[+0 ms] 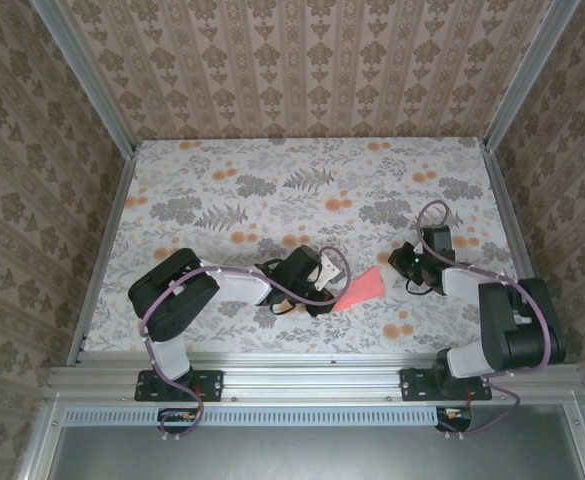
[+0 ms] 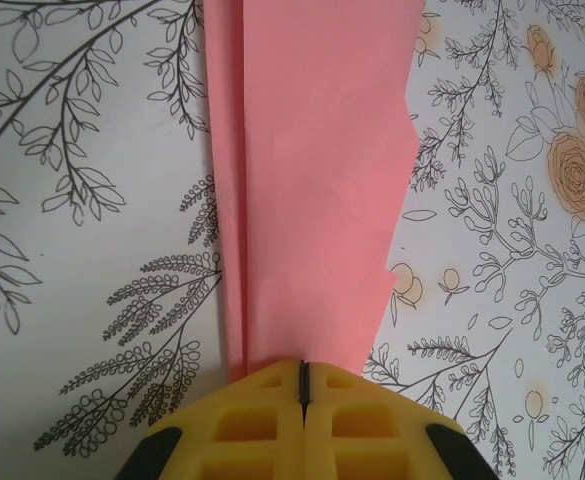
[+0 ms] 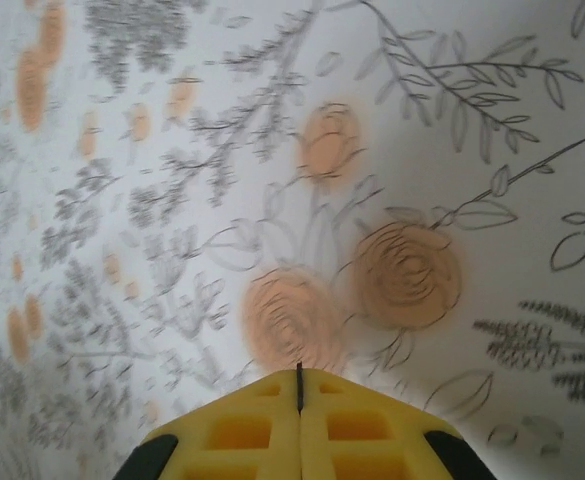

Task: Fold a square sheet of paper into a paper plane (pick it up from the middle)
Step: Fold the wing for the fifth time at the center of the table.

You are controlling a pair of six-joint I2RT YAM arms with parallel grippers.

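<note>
Top external view: my left gripper (image 1: pixel 327 292) sits low over the floral table cover (image 1: pixel 272 190), near the front rail and about mid-width, tip touching the narrow end of the paper plane (image 1: pixel 362 287). The plane is a salmon-pink wedge lying on the cover, widening away from my left gripper toward my right gripper (image 1: pixel 404 258). The right one is just beside the plane's wide end, with a small gap. Left wrist view: my yellow fingers (image 2: pixel 262 420) are pressed together, only a dark seam between them. The pink paper runs straight out from under their tips to the top of the frame, with one lengthwise crease left of centre and a stepped, uneven right edge. Can't tell if the paper is pinched in the seam or just pressed under the tips. Right wrist view: fingers (image 3: pixel 352 425) closed tight, holding nothing, tilted over blurred orange roses printed on the cover.
</note>
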